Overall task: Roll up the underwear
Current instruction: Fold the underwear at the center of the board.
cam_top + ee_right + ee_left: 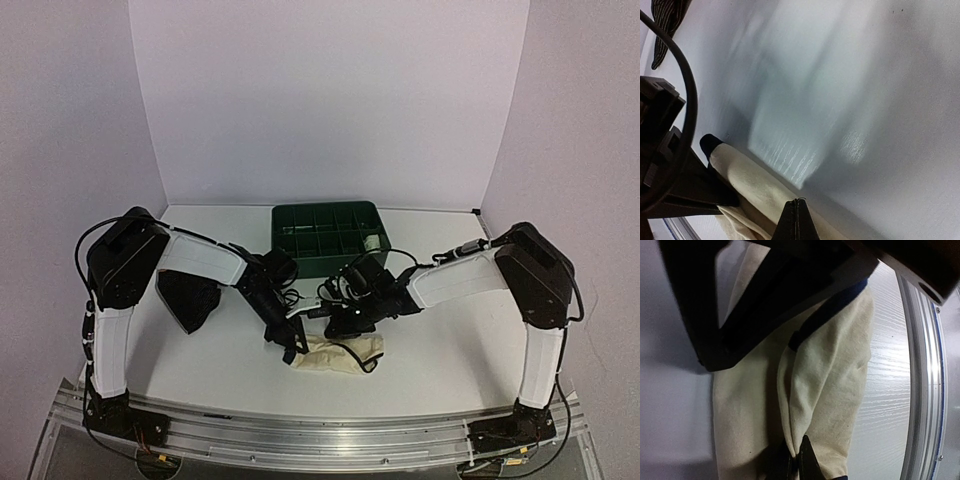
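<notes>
The cream underwear [338,355] with dark edging [832,305] lies bunched and partly folded near the table's front edge. My left gripper [799,460] is shut on a raised fold of it [835,375], at the garment's left end [296,354]. At the garment's far edge, my right gripper [797,216] is shut, tips against the rolled cream cloth [747,177]; I cannot tell whether cloth is pinched. In the top view the right gripper [346,328] hovers at that edge. The black striped underwear [190,298] lies left, under the left arm. A pale garment [371,241] sits in the tray.
The dark green compartmented tray [300,222] stands at the back centre, just behind both wrists. Cables loop around the right wrist [345,290]. The metal rail [925,390] runs along the table's front edge, close to the cream cloth. The black striped garment [665,20] shows far off in the right wrist view.
</notes>
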